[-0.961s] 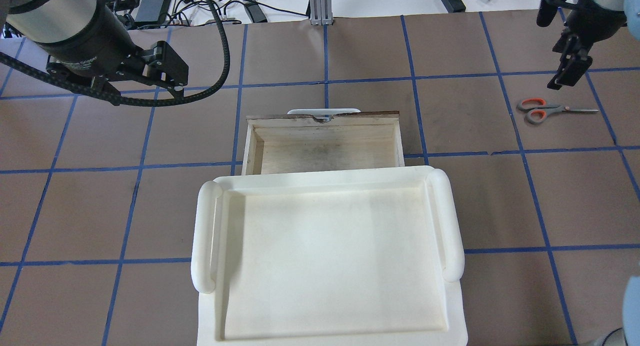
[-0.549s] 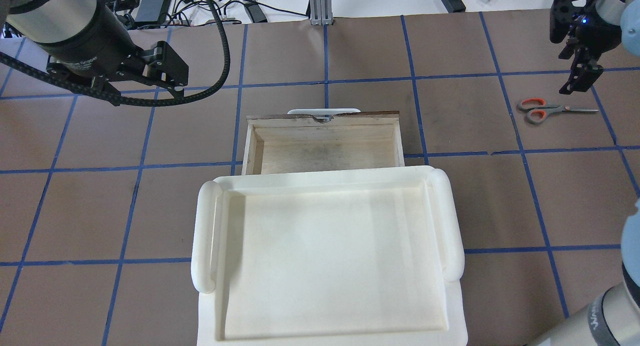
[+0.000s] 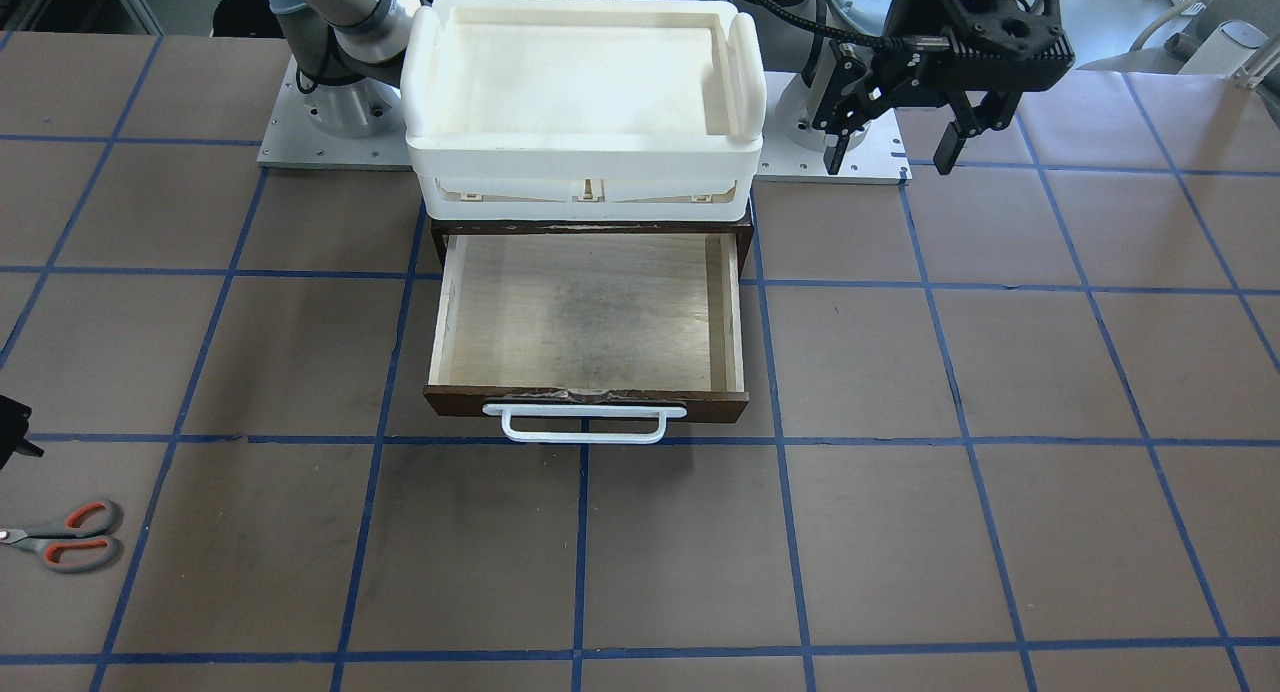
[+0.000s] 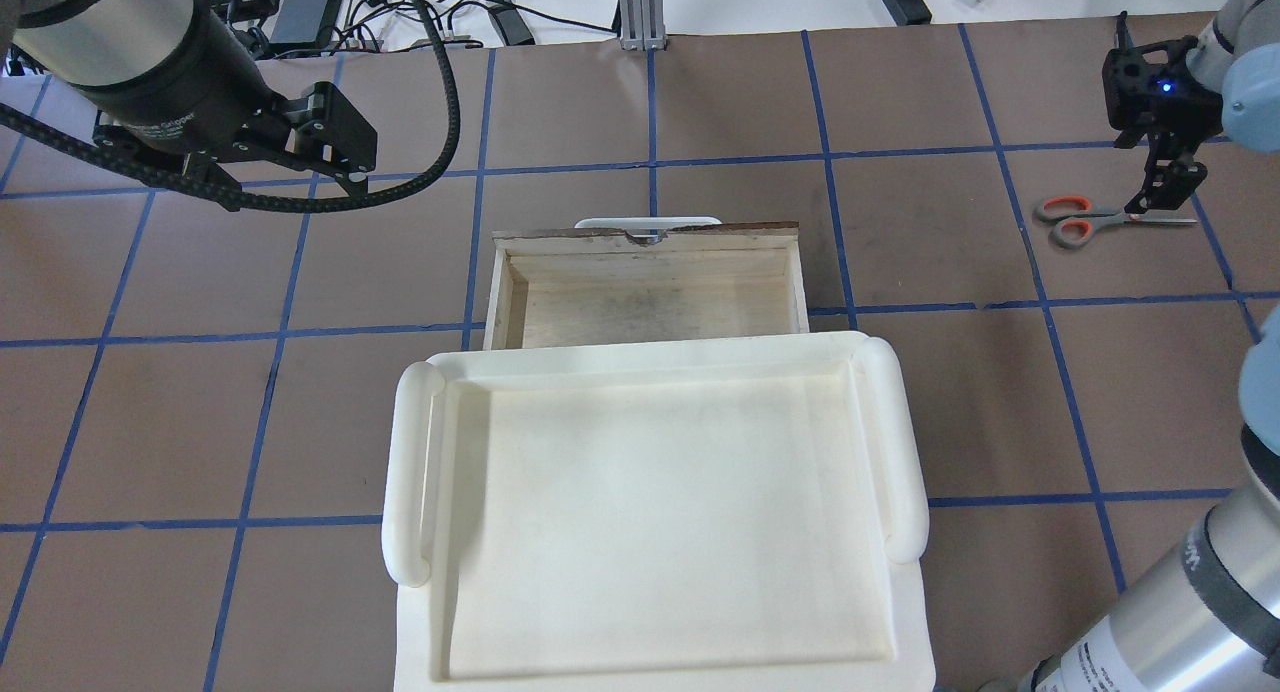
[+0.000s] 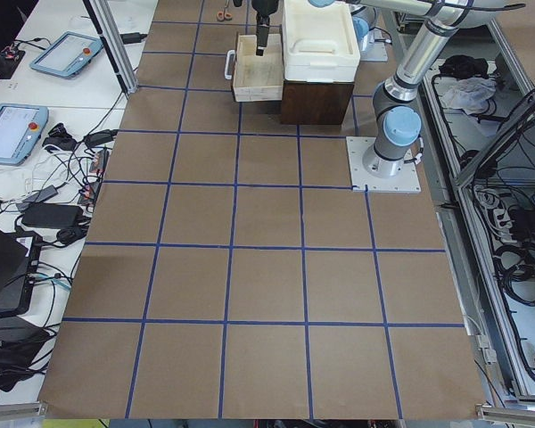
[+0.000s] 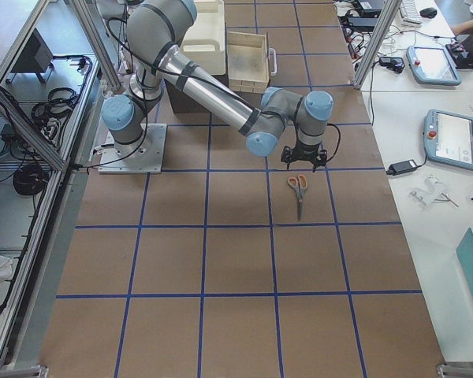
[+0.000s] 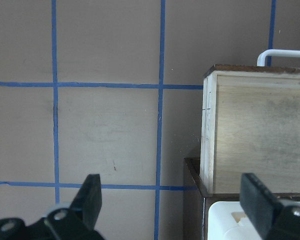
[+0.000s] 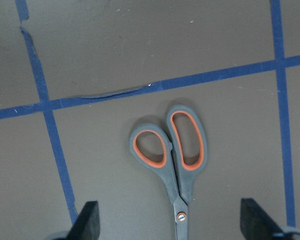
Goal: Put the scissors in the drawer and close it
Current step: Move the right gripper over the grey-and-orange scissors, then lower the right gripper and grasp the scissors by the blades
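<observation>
Front view: the drawer (image 3: pixel 590 317) stands open at centre, the scissors (image 3: pixel 40 538) lie lower left, and the left gripper (image 3: pixel 888 150) hangs spread, upper right. Overhead: the right gripper (image 4: pixel 1160 194) hovers above the scissors at the right edge. Right wrist view: its fingers (image 8: pixel 87 222) are spread wide, straddling the pivot, so lower straight and pinch there.

The scissors (image 8: pixel 176 175) are marked by grey handles lined orange-red. The drawer (image 3: pixel 585 317) is shown in pale wood, fronted dark brown; the brown table (image 4: pixel 200 422) is gridded in blue.
</observation>
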